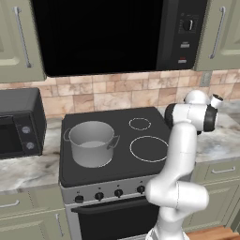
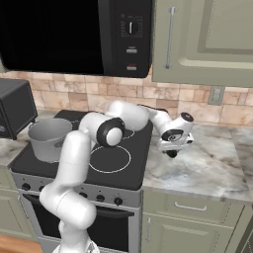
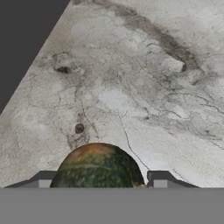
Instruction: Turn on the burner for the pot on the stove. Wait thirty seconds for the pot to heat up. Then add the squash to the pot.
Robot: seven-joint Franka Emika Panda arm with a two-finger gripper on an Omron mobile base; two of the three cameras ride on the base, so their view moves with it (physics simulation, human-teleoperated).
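Note:
The dark green squash lies on the marble counter right of the stove. My gripper is down over it with a finger pressed to each side, shut on it. From the right base view the gripper hangs just off the stove's right edge, the squash a dark spot beneath it. The grey pot stands lidless on the stove's front left zone and covers its burner. The row of black knobs runs along the silver front panel.
A large white ring and a small one mark the stove's right side. A black toaster oven sits on the left counter. A microwave and cabinets hang overhead. The counter stretches on to the right.

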